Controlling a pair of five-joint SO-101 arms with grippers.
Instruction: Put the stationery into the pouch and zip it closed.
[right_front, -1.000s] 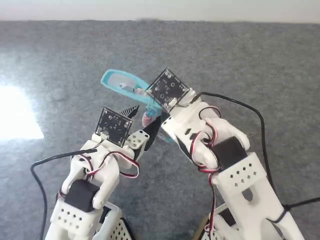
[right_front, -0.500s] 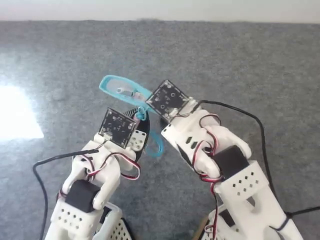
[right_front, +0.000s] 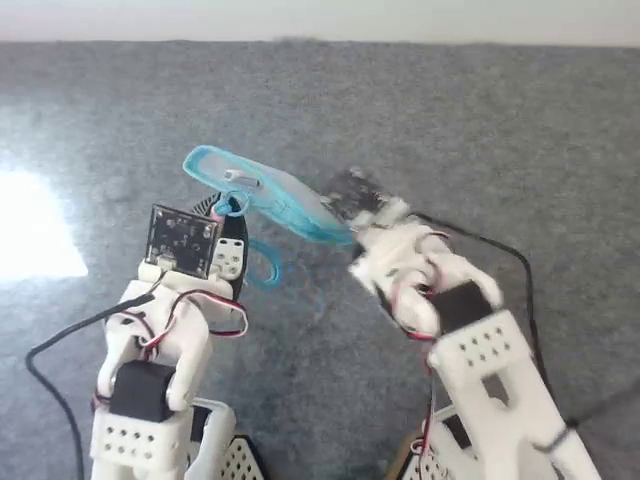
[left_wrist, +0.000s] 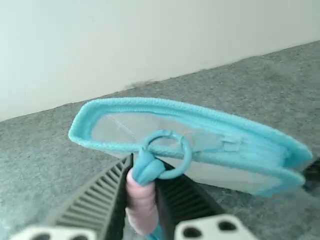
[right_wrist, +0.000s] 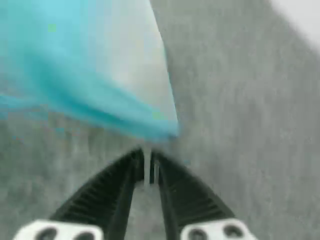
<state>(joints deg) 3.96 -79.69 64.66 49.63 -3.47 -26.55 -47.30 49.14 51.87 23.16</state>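
Pouch (right_front: 262, 190): in the high view we see it lifted off the grey desk (right_front: 500, 130), tilted btwn the two claws. It's teal-edged w/ a clear side. A small pale item (right_front: 233, 177) shows through that side near one end; we can't tell what it is. The left claw (right_front: 232, 212) sits at the pouch's end w/ the pale item, just under its rim. The right claw (right_front: 345, 232) meets the pouch's opposite, lower end, but it's too blurred here to judge the grip. A teal strap loop (right_front: 262, 268) hangs below the pouch, beside the left claw.

Left wrist view: the pouch (left_wrist: 210, 145) lies edge-on just beyond the left claw (left_wrist: 142, 172), w/ its zip side facing us. A teal ring (left_wrist: 187, 156) hangs against the pouch's side and is tied by a teal knot to a pink tab (left_wrist: 141, 202). The claw is clamped on that pink tab, w/ its dark ribbed fingers (left_wrist: 102, 200) pressed to either side. The desk (left_wrist: 40, 150) lies under the pouch, and a pale wall (left_wrist: 125, 40) stands behind it.

Right wrist view: the pouch (right_wrist: 75, 65) is a teal blur right at the right claw (right_wrist: 146, 162). The fingers (right_wrist: 185, 200) are almost together, w/ only a thin gap between them, i.e. the claw holds nothing; the pouch's corner is just beyond the fingertips. The desk (right_wrist: 240, 100) lies below the pouch.
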